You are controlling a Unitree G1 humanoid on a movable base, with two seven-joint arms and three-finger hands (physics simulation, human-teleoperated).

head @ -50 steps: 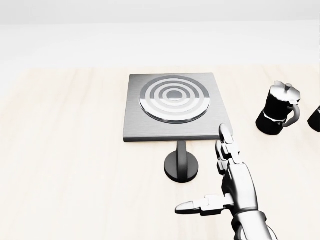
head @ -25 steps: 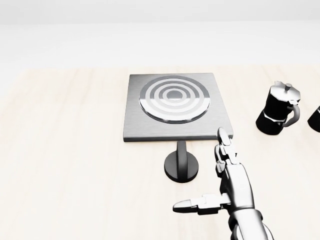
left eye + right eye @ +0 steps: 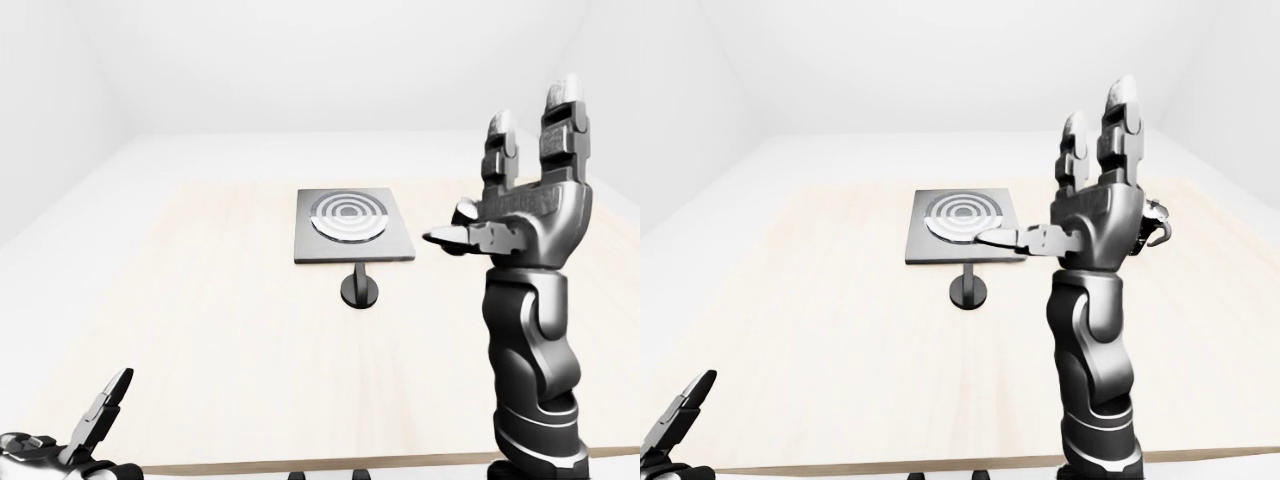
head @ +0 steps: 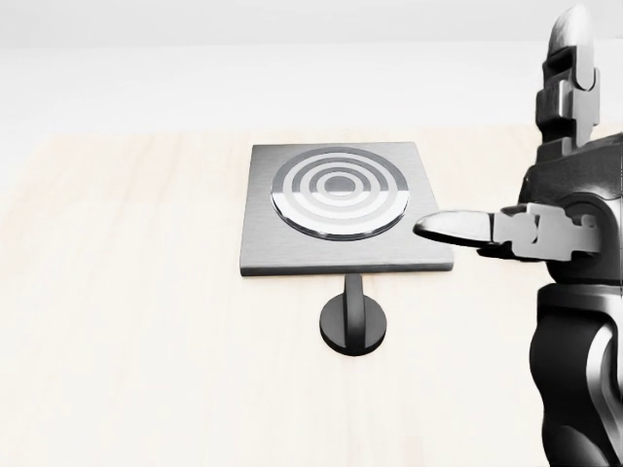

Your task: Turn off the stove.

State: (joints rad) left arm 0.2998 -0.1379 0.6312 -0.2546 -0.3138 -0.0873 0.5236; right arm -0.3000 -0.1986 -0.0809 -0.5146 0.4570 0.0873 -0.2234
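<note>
Stove (image 4: pixel 336 209) at frame centre on counter (image 4: pixel 127 321), knob (image 4: pixel 354 324) just below. My right hand (image 3: pixel 520 205) raised, fingers spread, holding nothing. Knob looks rigid, smooth; I judge pinch across raised centre bar, then twist.

Right hand raised over the wooden table, stove and knob beyond it

The right hand (image 3: pixel 1090 215) stands upright, fingers spread, thumb pointing left toward the stove (image 3: pixel 962 224); the black knob (image 3: pixel 968 289) sits just below the stove on the table (image 3: pixel 820 330); the left hand (image 3: pixel 670 430) shows at the bottom left corner, fingers apart.
</note>
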